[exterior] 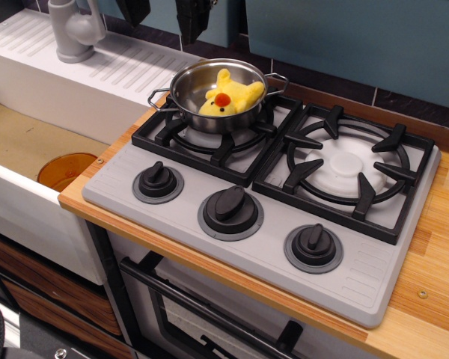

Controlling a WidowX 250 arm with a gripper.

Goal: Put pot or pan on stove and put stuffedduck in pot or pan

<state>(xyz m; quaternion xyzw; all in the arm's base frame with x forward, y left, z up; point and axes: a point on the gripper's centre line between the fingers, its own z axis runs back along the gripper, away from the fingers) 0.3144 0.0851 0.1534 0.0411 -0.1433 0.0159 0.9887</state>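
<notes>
A small shiny steel pot (pixel 191 93) with two looped handles stands on the left burner of the grey stove (pixel 269 224). Inside the pot lies the yellow stuffedduck (pixel 230 94), its orange-red beak facing up. My gripper (pixel 163 15) hangs at the top edge of the view, well above the pot and slightly to its left. Its two dark fingers (pixel 191 19) are spread apart and hold nothing; their upper part is cut off by the frame.
The right burner (pixel 348 164) is bare. Three black knobs (pixel 230 206) line the stove's front. To the left is a sink with an orange dish (pixel 66 170) in it and a grey faucet (pixel 73 30) behind. Wooden countertop (pixel 434 247) borders the stove on the right.
</notes>
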